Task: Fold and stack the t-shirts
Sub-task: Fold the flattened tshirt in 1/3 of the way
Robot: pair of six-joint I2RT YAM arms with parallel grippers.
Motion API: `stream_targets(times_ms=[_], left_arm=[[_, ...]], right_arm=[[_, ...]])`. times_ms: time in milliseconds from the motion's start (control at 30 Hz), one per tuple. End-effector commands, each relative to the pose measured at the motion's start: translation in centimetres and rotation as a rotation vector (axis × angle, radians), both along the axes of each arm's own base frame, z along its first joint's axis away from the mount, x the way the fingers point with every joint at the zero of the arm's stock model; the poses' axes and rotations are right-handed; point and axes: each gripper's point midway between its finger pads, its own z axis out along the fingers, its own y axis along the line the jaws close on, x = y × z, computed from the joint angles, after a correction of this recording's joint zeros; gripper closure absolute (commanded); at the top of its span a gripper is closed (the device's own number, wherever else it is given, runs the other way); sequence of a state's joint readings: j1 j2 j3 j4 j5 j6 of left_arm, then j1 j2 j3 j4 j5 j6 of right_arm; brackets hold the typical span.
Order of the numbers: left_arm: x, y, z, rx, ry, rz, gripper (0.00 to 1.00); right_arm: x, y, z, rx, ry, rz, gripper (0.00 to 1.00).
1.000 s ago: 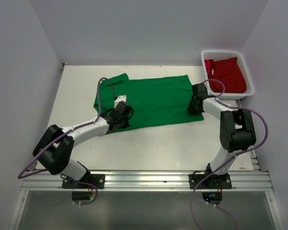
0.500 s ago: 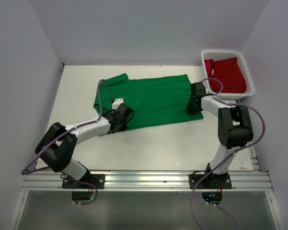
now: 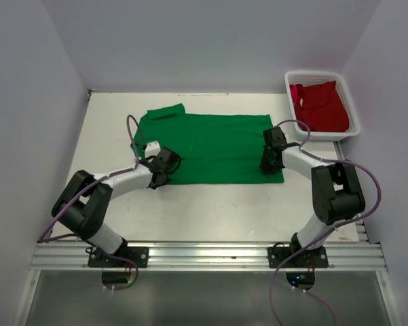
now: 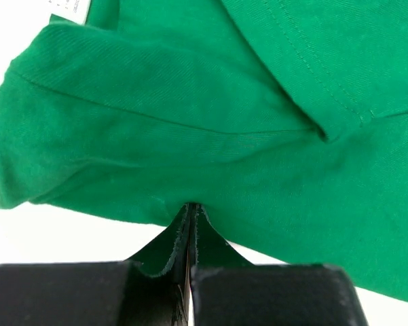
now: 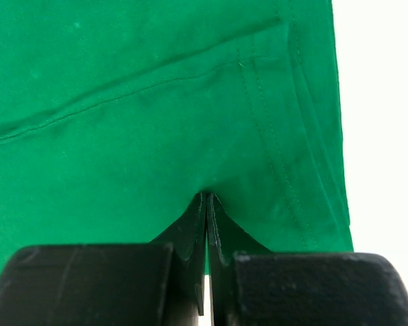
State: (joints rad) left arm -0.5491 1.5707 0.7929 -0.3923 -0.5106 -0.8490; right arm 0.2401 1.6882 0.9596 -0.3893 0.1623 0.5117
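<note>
The green t-shirt [image 3: 214, 146] lies spread on the white table [image 3: 210, 204], folded into a wide band with one sleeve [image 3: 164, 112] at the far left. My left gripper [image 3: 164, 161] is shut on its left near part; the left wrist view shows the cloth [image 4: 210, 129] pinched at the tips [image 4: 191, 208]. My right gripper [image 3: 269, 155] is shut on its right near part; the right wrist view shows the hem [image 5: 271, 122] pinched at the tips [image 5: 206, 197]. The red t-shirt [image 3: 321, 105] lies crumpled in the basket.
A white mesh basket [image 3: 354, 102] stands at the table's far right corner. Grey walls close the table in on the left, back and right. A metal rail [image 3: 210, 255] runs along the near edge.
Both grippers have moved left and towards the near edge, holding the shirt. The green shirt's near edge has been drawn straight and the cloth now lies as a flatter, squarer band.
</note>
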Motion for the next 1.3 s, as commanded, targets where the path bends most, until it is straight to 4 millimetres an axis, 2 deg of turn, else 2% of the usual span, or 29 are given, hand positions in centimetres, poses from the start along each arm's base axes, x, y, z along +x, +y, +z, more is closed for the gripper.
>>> stream_targets(times_ms=[0,133,267,367,433,467,533,567,600,633,667,700,733,767,800,833,867,900,933,967,1033,1067,1267], left_arm=[[-1.6,1.8,0.1,0.048,0.045,0.044,1.0],[-3.8,1.6,1.0,-0.031,0.066,0.026,1.0],[-7.7,1.7,0.7,-0.12,0.114,0.018,1.0],[-8.9,1.0,2.5,-0.188,0.074,0.012,1.0],[-9.1,0.4,3.6,-0.201,0.046,-0.004,1.0],[-8.7,0.0,4.8,-0.216,0.012,-0.012,1.0],[-7.8,-0.1,6.1,-0.206,-0.036,-0.022,1.0],[-6.7,-0.5,7.5,-0.213,-0.078,-0.026,1.0],[-6.0,-0.7,8.1,-0.206,-0.098,-0.032,1.0],[-5.3,-0.7,8.7,-0.184,-0.122,-0.054,1.0],[-3.7,-1.4,9.8,-0.19,-0.168,-0.062,1.0],[-2.1,-2.0,11.2,-0.19,-0.227,-0.077,1.0],[-1.7,-2.1,11.3,-0.176,-0.222,-0.086,0.99],[-0.3,-3.0,11.3,-0.18,-0.24,-0.101,0.97],[0.6,-3.5,11.5,-0.177,-0.251,-0.123,0.91],[1.8,-4.4,12.5,-0.196,-0.281,-0.132,0.86],[3.1,-5.4,12.4,-0.208,-0.298,-0.143,0.81],[3.7,-6.3,12.6,-0.234,-0.306,-0.165,0.69],[5.0,-7.1,13.6,-0.274,-0.343,-0.168,0.64],[5.6,-7.5,12.9,-0.287,-0.329,-0.169,0.55],[6.9,-8.1,13.1,-0.331,-0.34,-0.155,0.46],[7.2,-8.3,12.3,-0.33,-0.318,-0.145,0.42],[8.2,-7.8,10.6,-0.331,-0.273,-0.035,0.42]], right_arm=[[-7.1,-1.5,-2.3,-0.062,0.243,0.033,1.0],[-8.4,-1.7,-1.4,-0.065,0.239,0.028,1.0],[-9.2,-1.7,-0.4,-0.047,0.226,0.019,1.0],[-9.1,-1.6,0.5,-0.039,0.202,0.029,1.0],[-8.1,-0.7,1.5,-0.009,0.158,0.052,1.0],[-7.6,-0.2,1.9,0.009,0.139,0.077,1.0],[-6.0,1.7,3.7,0.072,0.073,0.133,1.0],[-5.1,2.4,4.6,0.087,0.039,0.169,0.97],[-3.6,3.4,6.3,0.104,-0.014,0.194,0.9],[-3.0,4.6,6.9,0.11,-0.028,0.234,0.85],[-2.5,5.1,7.4,0.102,-0.038,0.267,0.8],[-1.5,6.3,8.5,0.091,-0.051,0.305,0.7],[-1.0,6.9,9.0,0.093,-0.056,0.317,0.65],[-0.7,7.3,9.5,0.084,-0.061,0.333,0.63],[0.1,8.0,10.5,0.087,-0.081,0.346,0.6],[-0.1,8.6,10.6,0.087,-0.076,0.361,0.56],[-0.2,9.0,10.7,0.089,-0.079,0.371,0.55],[-0.4,9.2,10.7,0.089,-0.079,0.379,0.54],[-0.7,9.5,11.0,0.095,-0.09,0.386,0.51],[-1.3,9.5,10.6,0.092,-0.078,0.391,0.5],[-1.9,9.4,10.4,0.092,-0.078,0.394,0.47],[-2.5,9.0,10.2,0.086,-0.073,0.392,0.47],[-3.9,7.8,9.9,0.061,-0.071,0.374,0.47]])
